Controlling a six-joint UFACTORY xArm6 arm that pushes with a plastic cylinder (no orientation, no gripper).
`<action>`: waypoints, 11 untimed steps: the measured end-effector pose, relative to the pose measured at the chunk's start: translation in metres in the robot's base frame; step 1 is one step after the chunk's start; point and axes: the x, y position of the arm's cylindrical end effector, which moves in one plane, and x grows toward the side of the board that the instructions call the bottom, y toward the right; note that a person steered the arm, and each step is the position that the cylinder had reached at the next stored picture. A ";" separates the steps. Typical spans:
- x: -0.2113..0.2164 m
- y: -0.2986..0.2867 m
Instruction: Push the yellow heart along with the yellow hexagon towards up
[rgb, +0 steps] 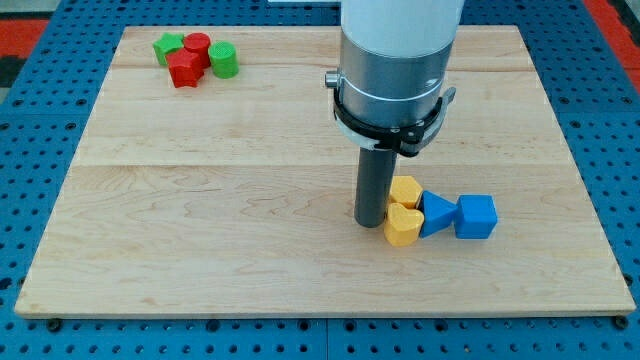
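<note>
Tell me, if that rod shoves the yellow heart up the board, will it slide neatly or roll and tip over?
Probably slide: the yellow heart sits low and flat on smooth wood, so tipping or rolling looks unlikely. It may twist, since my tip is at its left side, not below it. It touches the yellow hexagon and a blue triangle, so those would likely get nudged too.

The arm (400, 50) is cut off by the view's top. The yellow hexagon's (407, 190) left edge is partly hidden behind the rod, and the green star (166, 46) is partly covered by the red blocks (188, 60).
</note>
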 end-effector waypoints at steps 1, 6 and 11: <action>0.018 0.000; 0.002 0.021; -0.061 0.019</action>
